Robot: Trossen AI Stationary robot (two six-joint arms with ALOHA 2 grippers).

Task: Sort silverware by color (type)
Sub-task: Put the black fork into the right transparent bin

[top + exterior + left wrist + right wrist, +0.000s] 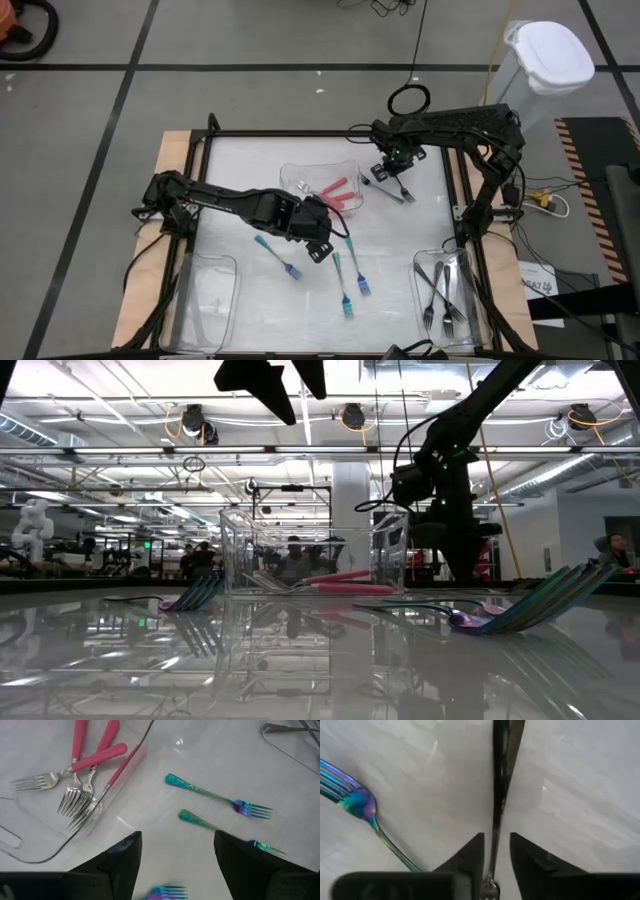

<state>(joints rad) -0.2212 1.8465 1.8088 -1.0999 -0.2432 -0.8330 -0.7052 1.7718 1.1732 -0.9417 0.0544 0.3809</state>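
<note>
Two dark jointed arms with black cables and wedge-shaped fingers (125, 862)

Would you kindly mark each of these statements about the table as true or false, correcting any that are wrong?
1. The pink-handled forks lie in the clear tray near the table's middle. True.
2. The left tool is clamped on a teal fork. False: it hovers open above the teal forks, holding nothing.
3. Dark grey utensils lie in the tray at the right arm's near corner. True.
4. The tray at the left arm's near corner holds teal forks. False: no utensil shows in it.
5. A dark utensil runs between the right tool's fingers. True.
</note>
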